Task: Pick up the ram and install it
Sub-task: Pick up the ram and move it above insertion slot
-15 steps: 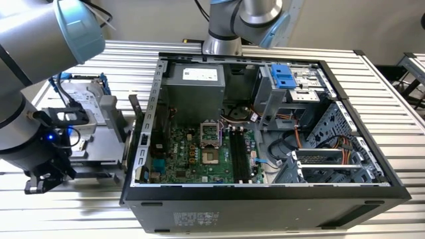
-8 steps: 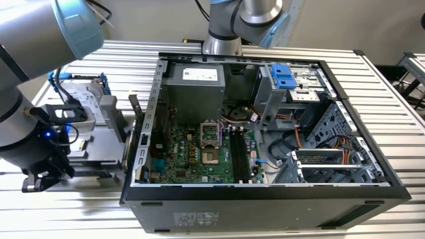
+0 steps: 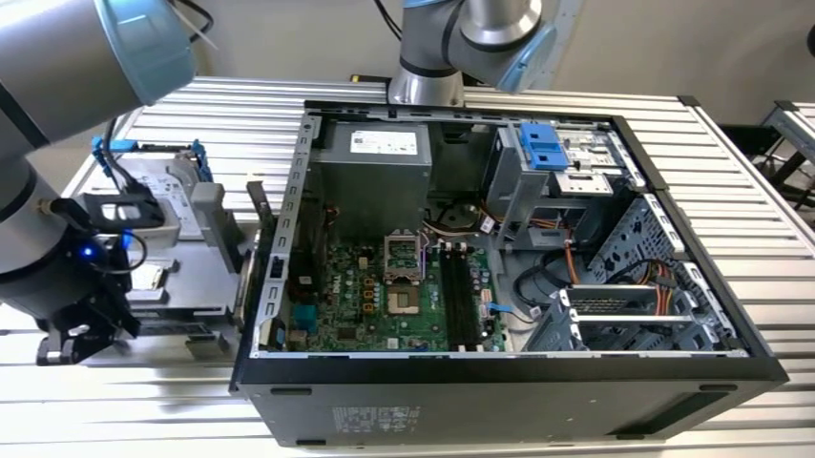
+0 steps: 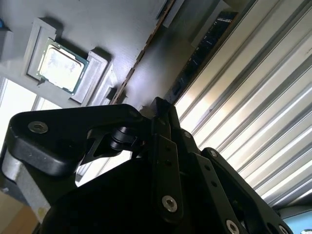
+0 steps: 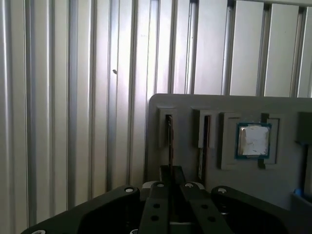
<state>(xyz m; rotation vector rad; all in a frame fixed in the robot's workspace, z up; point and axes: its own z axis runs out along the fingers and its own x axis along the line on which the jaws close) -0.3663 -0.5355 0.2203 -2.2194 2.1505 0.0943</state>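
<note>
The ram point(image 5: 169, 139) stands on its thin edge in a slot of a grey tray point(image 5: 195, 105). In the second wrist view the ram point(image 4: 141, 58) shows as a thin brownish edge running up to the fingertips. My gripper point(image 5: 170, 174) sits at the near end of the stick, its fingers drawn close on either side of it. In the exterior view the gripper point(image 3: 76, 339) is low over the tray point(image 3: 178, 286), at that view's left, beside the open computer case point(image 3: 510, 372). The motherboard's long memory slots point(image 3: 455, 296) lie inside the case.
A second stick point(image 5: 204, 141) stands in the neighbouring tray slot. A square silver processor chip point(image 5: 253, 140) rests in its pocket further along. A hard drive in a blue bracket point(image 3: 153, 181) sits behind the tray. The ribbed metal table point(image 5: 73, 97) surrounds everything.
</note>
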